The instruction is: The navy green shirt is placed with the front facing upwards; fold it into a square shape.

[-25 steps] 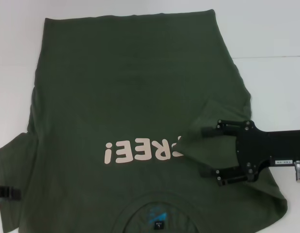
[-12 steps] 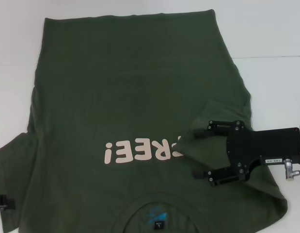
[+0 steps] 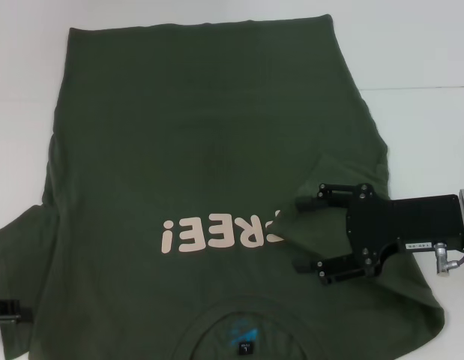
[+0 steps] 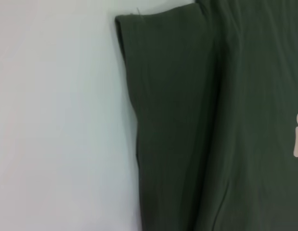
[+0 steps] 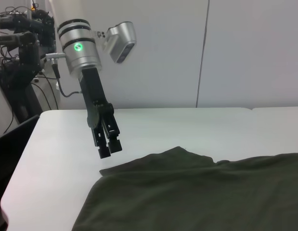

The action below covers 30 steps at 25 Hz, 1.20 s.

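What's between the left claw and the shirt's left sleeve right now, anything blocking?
Nothing visible. The left claw hangs above bare white table just off the sleeve edge of the navy green shirt. The right claw, open, sits over the folded-in right sleeve, away from that side.

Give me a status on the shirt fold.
Early. Done: the right sleeve lies folded in over the shirt, covering the start of the lettering. In hand: nothing; the right gripper is open above that fold. Left: the left sleeve, spread flat near the left gripper, and the body folds.

bkgd: white table (image 5: 52, 144) | pale panelled wall (image 5: 245, 48) behind, vert seam | dark cabling/equip (image 5: 16, 43) upper left, r-wrist view
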Available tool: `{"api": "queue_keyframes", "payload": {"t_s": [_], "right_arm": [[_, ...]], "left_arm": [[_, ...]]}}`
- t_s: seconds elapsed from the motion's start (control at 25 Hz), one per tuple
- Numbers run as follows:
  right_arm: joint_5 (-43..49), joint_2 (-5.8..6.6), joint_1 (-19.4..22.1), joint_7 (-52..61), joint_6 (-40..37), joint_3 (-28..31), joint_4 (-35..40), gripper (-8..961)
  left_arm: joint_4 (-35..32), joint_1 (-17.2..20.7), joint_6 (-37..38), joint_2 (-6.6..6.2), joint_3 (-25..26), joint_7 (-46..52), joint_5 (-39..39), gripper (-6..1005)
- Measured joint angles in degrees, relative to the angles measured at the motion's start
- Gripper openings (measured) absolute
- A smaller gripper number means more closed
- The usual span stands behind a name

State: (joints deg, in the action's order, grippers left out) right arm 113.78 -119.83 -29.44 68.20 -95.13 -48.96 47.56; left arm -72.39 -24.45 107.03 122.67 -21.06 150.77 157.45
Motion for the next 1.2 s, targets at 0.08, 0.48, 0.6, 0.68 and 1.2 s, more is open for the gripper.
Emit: {"api": "queue_keyframes", "payload": {"t_s": [0.08, 0.48, 0.6, 0.68, 1.2], "right_arm": [[0.0, -0.02, -0.15, 0.0, 0.09, 0.0, -0.19, 915], [0.09, -0.05, -1.27, 0.0, 1.33, -0.54, -1.31, 916], [0.11, -0.05, -1.39, 0.0, 1.69, -0.62, -1.33, 916], [0.11, -0.05, -1.46, 0.0, 1.74, -0.67, -1.33, 915], [0.13, -0.05, -1.5, 0.0, 2.25, -0.7, -1.66, 916]], "left_arm": [[0.16, -0.02, -0.14, -0.05, -0.01, 0.42, 0.28, 787], [1.71, -0.21, -0.46, -0.06, -0.12, 0.63, 1.78, 778], [2.46, -0.26, -0.45, -0.06, -0.12, 0.85, 1.8, 776], [2.84, -0.36, -0.5, -0.06, -0.12, 1.18, 1.81, 774], [4.26, -1.42, -1.28, -0.57, -0.98, 1.9, 3.12, 764]]}}
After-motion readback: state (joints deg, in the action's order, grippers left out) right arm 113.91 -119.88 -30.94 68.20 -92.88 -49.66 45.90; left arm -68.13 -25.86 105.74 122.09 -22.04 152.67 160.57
